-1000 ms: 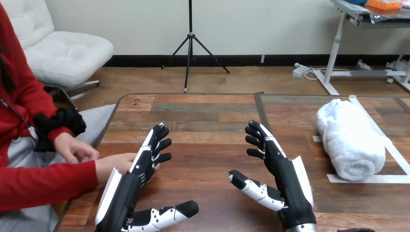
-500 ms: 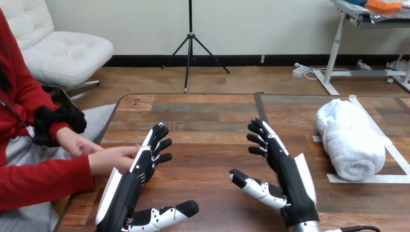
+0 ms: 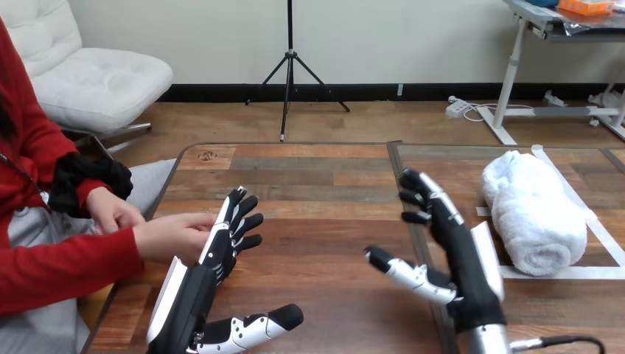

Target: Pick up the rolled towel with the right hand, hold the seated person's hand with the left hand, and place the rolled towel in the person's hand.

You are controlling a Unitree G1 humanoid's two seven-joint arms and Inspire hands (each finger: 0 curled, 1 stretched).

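Wood is what I see most: the big brown table [image 3: 317, 177] runs across in front of me. On its far right side lies the rolled towel [image 3: 534, 214], white and fluffy, inside a corner of white tape [image 3: 601, 240]. Nothing is touching the towel.

My right hand [image 3: 461, 254] is open, with its fingers straight and its thumb out to the side. A second ago it was nearer the middle of the table. Now it has slid over to the right and is near the towel, but there is a gap between them. I think the reach for the towel has only just begun, and no grab has been made yet.

My left hand [image 3: 203, 265] is open too and has stayed in its place at the left.

The person's hand [image 3: 168, 236] has come forward and now sits just beside my left fingers. I cannot tell if they touch. My fingers are not curled round it, so I am not holding it yet.
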